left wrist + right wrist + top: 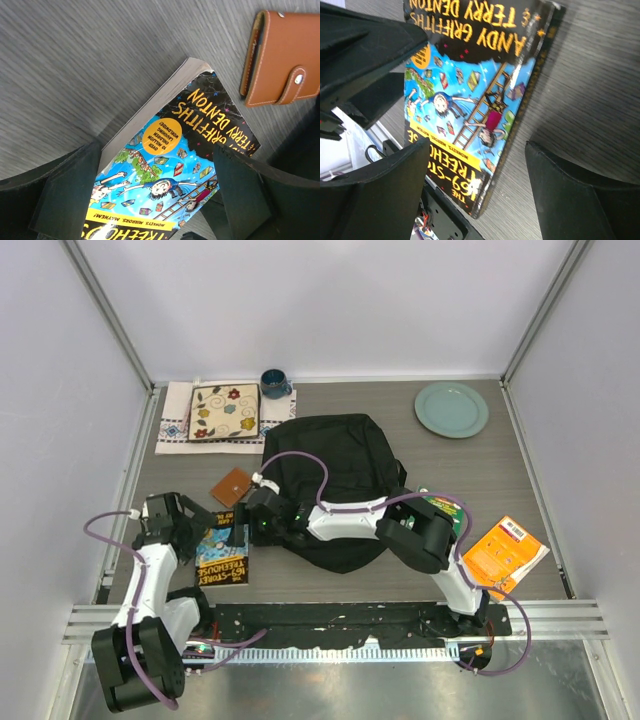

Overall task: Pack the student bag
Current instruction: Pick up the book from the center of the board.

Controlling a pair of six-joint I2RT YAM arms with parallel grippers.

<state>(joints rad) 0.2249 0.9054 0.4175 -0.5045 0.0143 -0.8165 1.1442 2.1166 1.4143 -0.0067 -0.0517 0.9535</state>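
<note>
Student bag (340,450) lies right of left pincer (155,195) and right pincer (480,187), both spread apart.

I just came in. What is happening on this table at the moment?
Both arms are at the paperback book, which lies flat on the table just left of the student bag. The left gripper and the right gripper are open above it; neither holds it. A brown wallet lies beside the book, which is not yet packed.
</note>
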